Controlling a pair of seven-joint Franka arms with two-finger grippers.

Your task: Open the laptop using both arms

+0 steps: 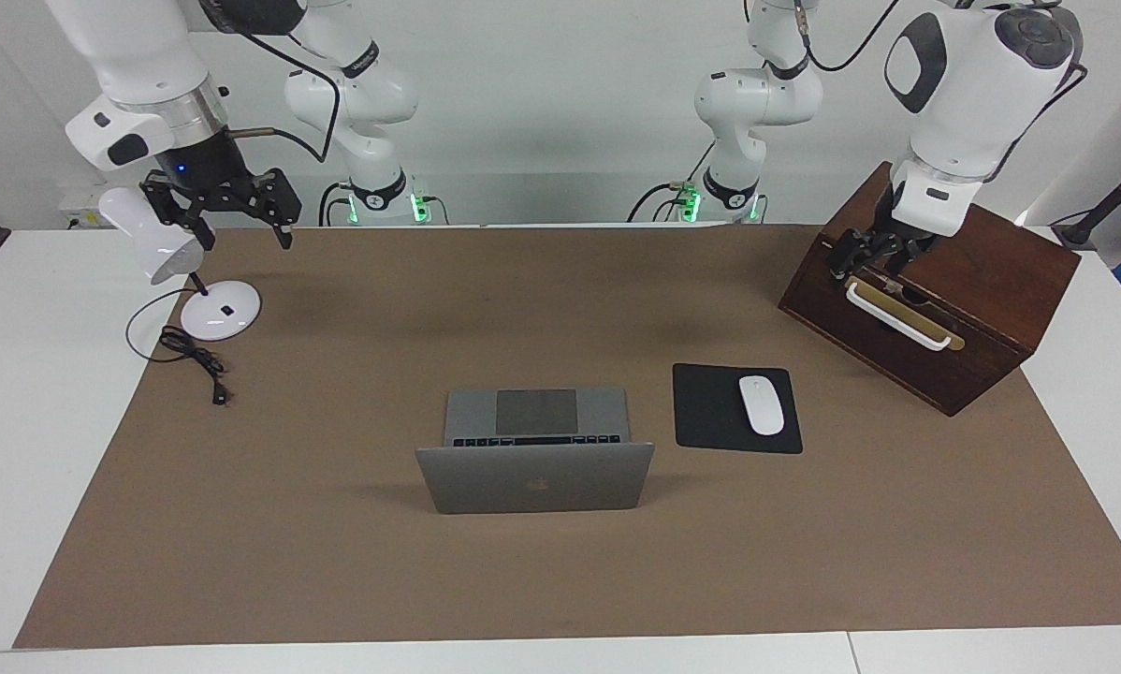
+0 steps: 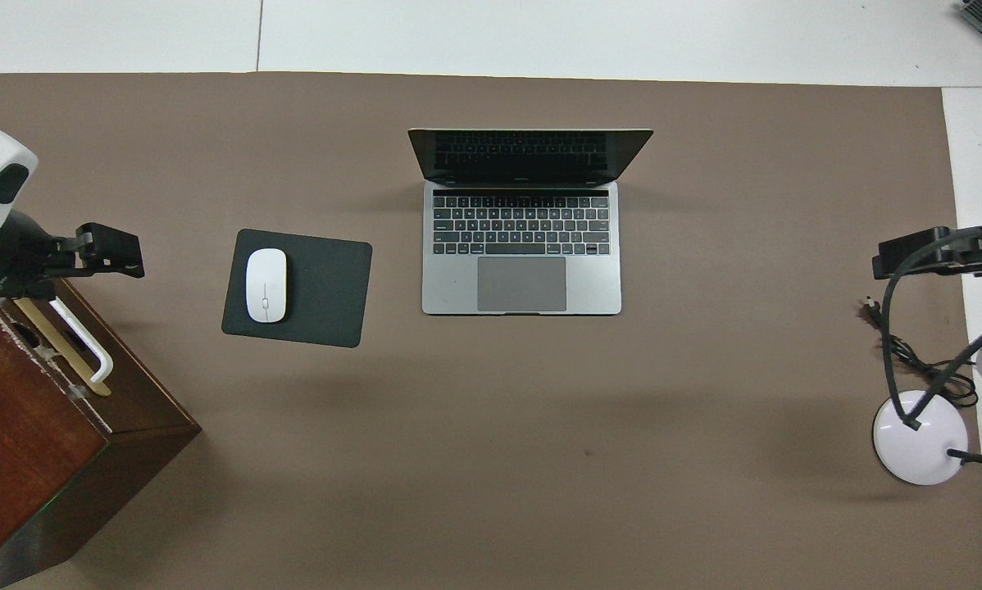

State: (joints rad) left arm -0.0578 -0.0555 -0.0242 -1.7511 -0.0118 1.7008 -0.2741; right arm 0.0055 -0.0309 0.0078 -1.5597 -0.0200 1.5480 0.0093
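Laptop [image 1: 535, 449] open mid-table, well apart from left pincer [image 1: 867, 255], spread, right pincer [image 1: 238, 229], spread.

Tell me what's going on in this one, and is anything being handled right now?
Nothing is held. The laptop already stands open in the middle of the brown mat, screen facing the robots, with the mouse on its black pad beside it. The left gripper hangs open over the wooden box, just above its white handle, not gripping it. The right gripper hangs open by the desk lamp at the other end of the table.
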